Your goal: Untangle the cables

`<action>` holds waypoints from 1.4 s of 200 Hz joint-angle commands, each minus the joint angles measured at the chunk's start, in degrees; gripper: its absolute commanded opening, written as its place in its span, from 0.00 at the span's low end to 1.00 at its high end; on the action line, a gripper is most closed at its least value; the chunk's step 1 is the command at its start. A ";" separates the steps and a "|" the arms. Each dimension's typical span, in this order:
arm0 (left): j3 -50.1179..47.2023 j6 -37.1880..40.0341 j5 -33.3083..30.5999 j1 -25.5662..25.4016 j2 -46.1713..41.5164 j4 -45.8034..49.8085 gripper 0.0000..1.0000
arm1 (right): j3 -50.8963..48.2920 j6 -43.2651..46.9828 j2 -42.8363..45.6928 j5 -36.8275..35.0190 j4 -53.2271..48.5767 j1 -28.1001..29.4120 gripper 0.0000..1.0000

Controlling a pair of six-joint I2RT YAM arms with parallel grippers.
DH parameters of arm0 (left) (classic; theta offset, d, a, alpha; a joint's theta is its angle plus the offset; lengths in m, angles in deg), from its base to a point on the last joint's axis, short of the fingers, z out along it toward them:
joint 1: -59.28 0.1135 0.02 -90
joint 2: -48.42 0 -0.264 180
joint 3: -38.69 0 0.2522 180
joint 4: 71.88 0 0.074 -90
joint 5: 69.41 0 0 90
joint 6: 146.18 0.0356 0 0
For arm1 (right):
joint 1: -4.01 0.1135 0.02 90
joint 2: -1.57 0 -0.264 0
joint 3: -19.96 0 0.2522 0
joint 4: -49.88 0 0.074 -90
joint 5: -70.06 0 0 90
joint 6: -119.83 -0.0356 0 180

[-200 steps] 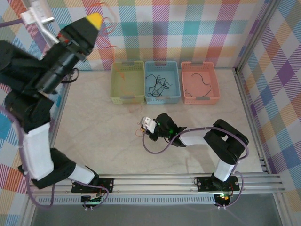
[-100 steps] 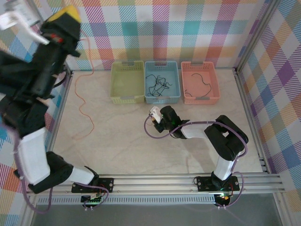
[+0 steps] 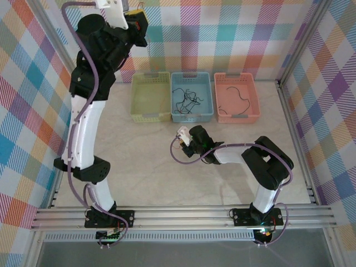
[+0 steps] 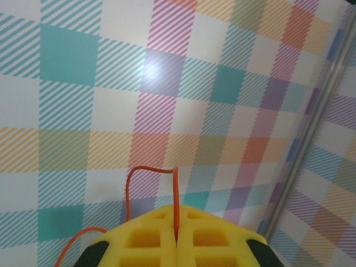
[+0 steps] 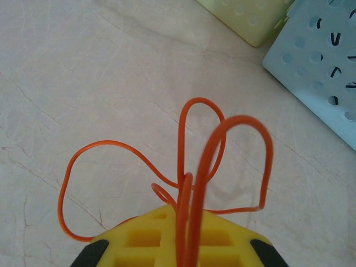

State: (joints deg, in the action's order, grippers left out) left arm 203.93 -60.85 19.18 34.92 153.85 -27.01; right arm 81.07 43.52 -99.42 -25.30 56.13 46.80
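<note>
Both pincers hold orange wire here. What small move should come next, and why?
Probably lower the left pincer toward the yellow-green basket and release there. It is shut on an orange wire and raised high by the back wall; the right pincer grips orange loops low over the table. The blue basket holds black wires, so orange likely belongs elsewhere.

The left arm [image 3: 83,130] stands tall, elbow raised, its wrist [image 3: 130,22] high by the back wall (yellow jaws pressed together, pinching a red cable [image 4: 175,194]). The right arm [image 3: 261,167] folds low, its forearm stretched out to the left, jaws likewise closed on red cable loops [image 5: 181,144].
</note>
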 commanded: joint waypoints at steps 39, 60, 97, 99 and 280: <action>5.59 -5.06 3.79 7.92 13.49 -8.88 0.00 | 0.24 -0.95 0.56 1.72 -0.19 0.19 0.00; 5.43 -7.59 6.13 9.69 18.45 -8.51 0.00 | 0.28 -1.04 0.51 1.93 -0.16 0.19 0.00; 4.26 -8.86 11.76 10.38 28.35 -5.80 0.00 | 0.55 -1.13 0.28 2.33 -0.50 0.15 0.00; 4.17 -8.91 11.84 10.38 28.87 -5.45 0.00 | 0.55 -1.13 0.31 2.37 -0.54 0.18 0.00; -49.07 -23.49 15.12 11.34 0.82 -7.68 0.83 | -5.94 -2.26 5.78 6.55 11.03 0.10 0.00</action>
State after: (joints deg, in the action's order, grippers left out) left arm 164.22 -80.69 32.21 46.61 167.51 -26.75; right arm 76.72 42.30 -95.93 -21.11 62.05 46.80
